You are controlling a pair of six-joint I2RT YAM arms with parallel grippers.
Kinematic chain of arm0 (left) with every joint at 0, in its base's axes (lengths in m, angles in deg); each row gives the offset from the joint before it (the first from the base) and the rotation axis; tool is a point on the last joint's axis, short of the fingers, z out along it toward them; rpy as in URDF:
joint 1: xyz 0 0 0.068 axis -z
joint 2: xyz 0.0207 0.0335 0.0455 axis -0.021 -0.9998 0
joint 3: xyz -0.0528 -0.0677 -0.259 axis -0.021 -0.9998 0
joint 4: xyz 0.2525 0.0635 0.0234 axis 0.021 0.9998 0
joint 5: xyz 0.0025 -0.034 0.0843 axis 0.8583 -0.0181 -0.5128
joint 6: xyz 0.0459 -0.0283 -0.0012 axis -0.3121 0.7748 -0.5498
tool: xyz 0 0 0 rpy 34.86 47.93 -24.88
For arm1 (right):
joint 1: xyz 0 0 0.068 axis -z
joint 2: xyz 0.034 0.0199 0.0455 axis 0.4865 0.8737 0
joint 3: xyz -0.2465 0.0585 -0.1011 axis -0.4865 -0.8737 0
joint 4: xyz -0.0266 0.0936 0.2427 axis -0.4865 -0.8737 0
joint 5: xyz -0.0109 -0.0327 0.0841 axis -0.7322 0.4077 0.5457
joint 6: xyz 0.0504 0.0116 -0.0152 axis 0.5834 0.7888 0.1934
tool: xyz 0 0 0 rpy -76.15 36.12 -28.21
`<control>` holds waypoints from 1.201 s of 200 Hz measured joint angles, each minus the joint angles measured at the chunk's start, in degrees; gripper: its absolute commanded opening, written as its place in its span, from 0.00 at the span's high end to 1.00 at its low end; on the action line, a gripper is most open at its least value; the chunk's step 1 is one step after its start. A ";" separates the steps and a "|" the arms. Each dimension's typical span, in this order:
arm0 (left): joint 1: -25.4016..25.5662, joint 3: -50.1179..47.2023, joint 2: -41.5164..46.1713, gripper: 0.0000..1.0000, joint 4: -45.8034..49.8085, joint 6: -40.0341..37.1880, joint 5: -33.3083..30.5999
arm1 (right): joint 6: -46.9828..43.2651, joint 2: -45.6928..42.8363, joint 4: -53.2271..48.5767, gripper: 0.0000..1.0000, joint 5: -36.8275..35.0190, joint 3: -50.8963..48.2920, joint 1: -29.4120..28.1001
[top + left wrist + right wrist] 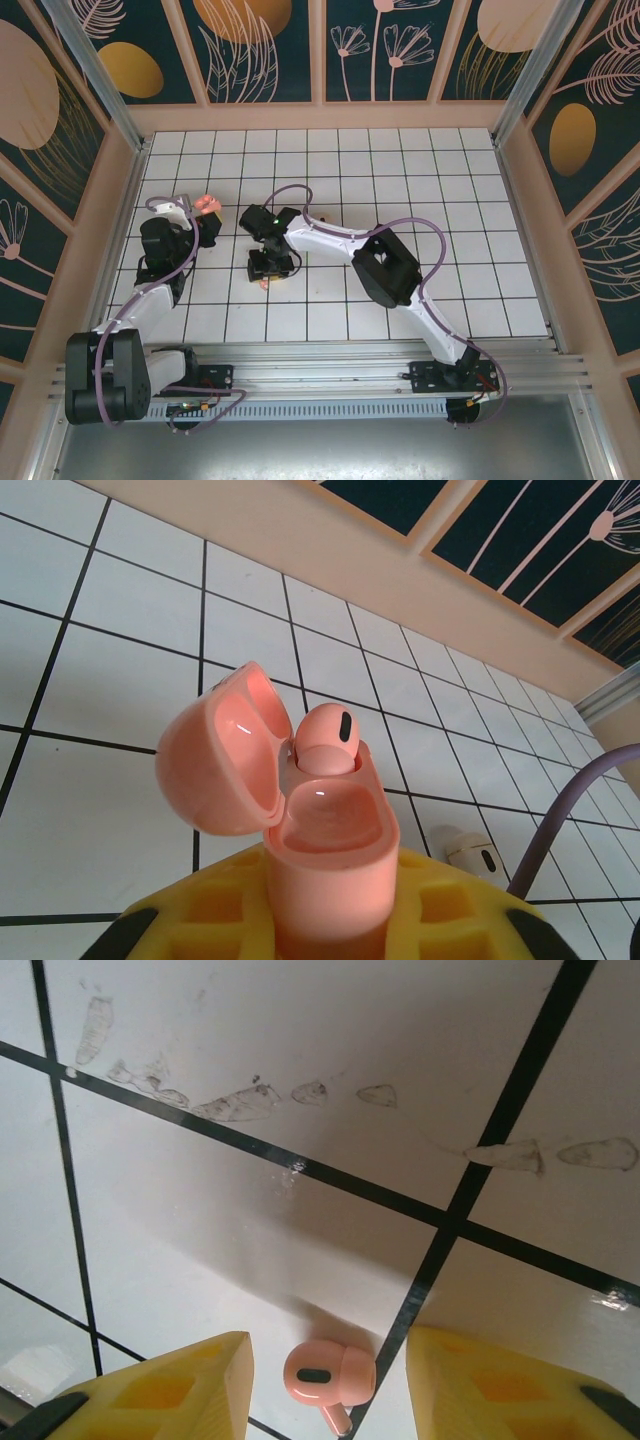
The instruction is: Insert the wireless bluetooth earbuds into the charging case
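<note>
My left gripper [330, 885] is shut on the lower body of a salmon-pink charging case [325, 825], held upright with its lid swung open to the left. One pink earbud [325, 738] sits in the far slot; the near slot is hollow. From above, the case [208, 205] is at the left of the tiled floor. My right gripper [328, 1340] is open and low over the floor, its yellow fingers [175, 1390] either side of a second pink earbud [328, 1373] that lies on a tile, touching neither. From above, that gripper [268, 268] is just right of the left one.
A cream-white earbud [475, 852] lies on the tile right of the held case. A purple cable [570, 800] arcs past at the right. Smudges mark the tile [240, 1105] ahead of the right gripper. Low peach walls [320, 115] bound the floor.
</note>
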 measured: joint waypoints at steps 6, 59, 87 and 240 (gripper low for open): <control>0.00 0.00 0.00 0.93 0.00 0.00 0.00 | 0.00 0.09 -0.13 0.56 -0.02 0.20 0.00; 0.00 -0.04 0.48 0.93 -0.02 0.00 0.02 | 0.00 0.46 -1.38 0.57 -0.50 1.05 -0.22; 0.00 -0.04 0.59 0.93 -0.02 0.00 0.02 | 0.02 0.50 -1.90 0.61 -1.33 1.18 -0.57; 0.00 -0.37 0.85 0.93 -0.07 0.00 0.44 | 0.70 0.92 -3.28 0.75 -3.76 2.01 -1.51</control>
